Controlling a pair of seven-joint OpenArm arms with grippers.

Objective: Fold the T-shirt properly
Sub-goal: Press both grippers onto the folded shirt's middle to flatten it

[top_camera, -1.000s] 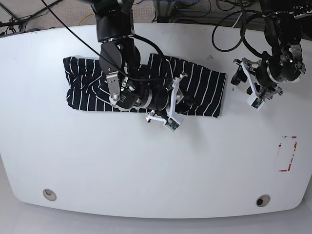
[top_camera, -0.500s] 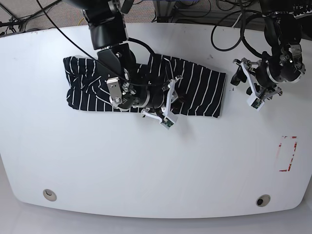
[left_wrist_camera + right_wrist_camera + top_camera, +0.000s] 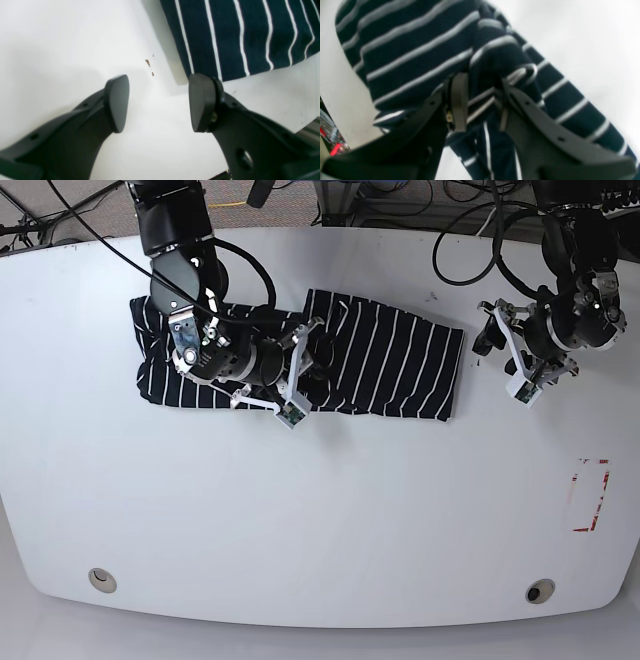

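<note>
- The T-shirt (image 3: pixel 400 360) lies on the tabletop (image 3: pixel 300 520), in the upper middle and left part of the base view
- Its long axis goes from left to right in this view; the right part is smoother, and the middle and left parts are wrinkled; I cannot tell which way the collar points
- The right end effector (image 3: pixel 481 102) is above the wrinkled middle part, with its two fingers apart; striped cloth is seen between and below them, but I cannot tell if they touch it
- The left end effector (image 3: pixel 160 102) has its fingers wide apart and holds nothing; it is near the smoother end of the shirt
- The right arm (image 3: pixel 190 250) comes from the top of the base view and reaches down over the shirt, leaning toward the view's right
- The left arm (image 3: pixel 585 280) is bent at the view's upper right, beside the shirt, and its end effector is directed to the lower left
</note>
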